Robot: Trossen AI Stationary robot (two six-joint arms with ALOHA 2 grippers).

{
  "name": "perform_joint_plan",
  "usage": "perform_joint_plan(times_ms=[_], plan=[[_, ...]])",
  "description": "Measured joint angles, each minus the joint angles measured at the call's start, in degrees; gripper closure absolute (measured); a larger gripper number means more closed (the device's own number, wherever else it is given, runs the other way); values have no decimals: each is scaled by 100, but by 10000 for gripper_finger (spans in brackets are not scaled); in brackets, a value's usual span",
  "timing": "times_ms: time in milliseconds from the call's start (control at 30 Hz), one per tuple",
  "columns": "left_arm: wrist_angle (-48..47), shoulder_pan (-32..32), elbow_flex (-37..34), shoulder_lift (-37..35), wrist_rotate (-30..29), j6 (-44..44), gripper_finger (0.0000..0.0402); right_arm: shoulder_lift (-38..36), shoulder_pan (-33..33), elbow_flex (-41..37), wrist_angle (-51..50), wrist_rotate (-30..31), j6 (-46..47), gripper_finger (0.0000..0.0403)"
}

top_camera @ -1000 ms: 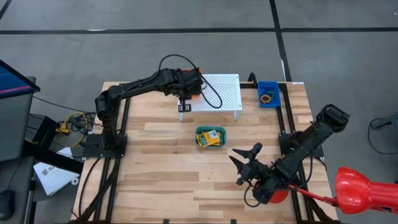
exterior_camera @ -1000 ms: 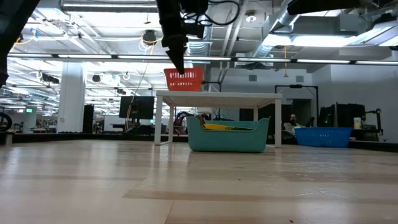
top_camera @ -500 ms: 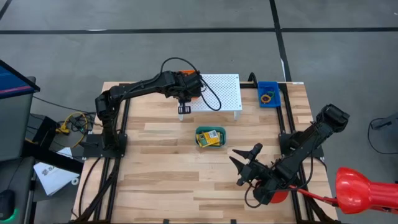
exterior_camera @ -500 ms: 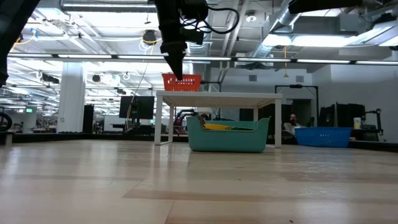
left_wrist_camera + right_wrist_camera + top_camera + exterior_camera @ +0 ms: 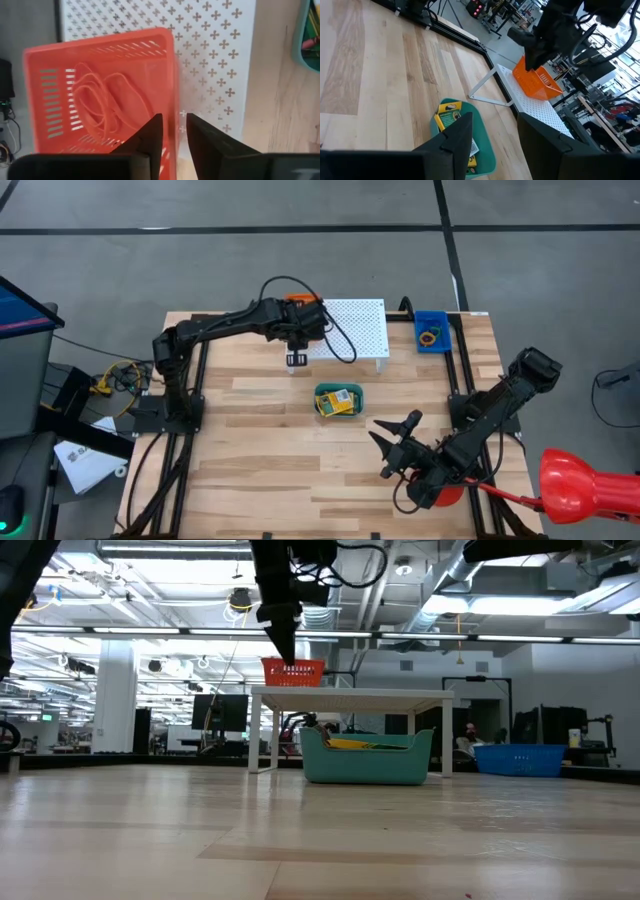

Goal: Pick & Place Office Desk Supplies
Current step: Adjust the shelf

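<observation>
Thin orange rubber-band loops (image 5: 107,102) are seen lying tangled and flat in an orange slotted basket (image 5: 100,95) on the white perforated stand's (image 5: 362,325) left end. The left gripper (image 5: 172,132) is held over the basket's rim, fingers slightly apart. Yellow-and-green crayon boxes (image 5: 340,401) lie in the teal tray (image 5: 323,390) nearer. A blue bin (image 5: 432,332) stands far right. The right gripper (image 5: 395,442) waits near-right, fingers spread.
</observation>
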Motion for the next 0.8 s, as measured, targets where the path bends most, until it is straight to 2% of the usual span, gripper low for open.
perform_joint_plan(times_ms=[333,533,667,800], plan=[[33,-127,1,-580,-160,-38,314,0,-2,2,-54,19,126,251],[-65,-567,4,-1204,-60,-546,315,-34,-215,3,-509,234,926,258],[-249,-1072,-331,-1772,165,-1131,316,-180,-608,4,-1089,-238,1807,296],[120,-1729,-1360,-2491,168,-1731,317,-427,-1208,4,-1712,-794,2406,372]])
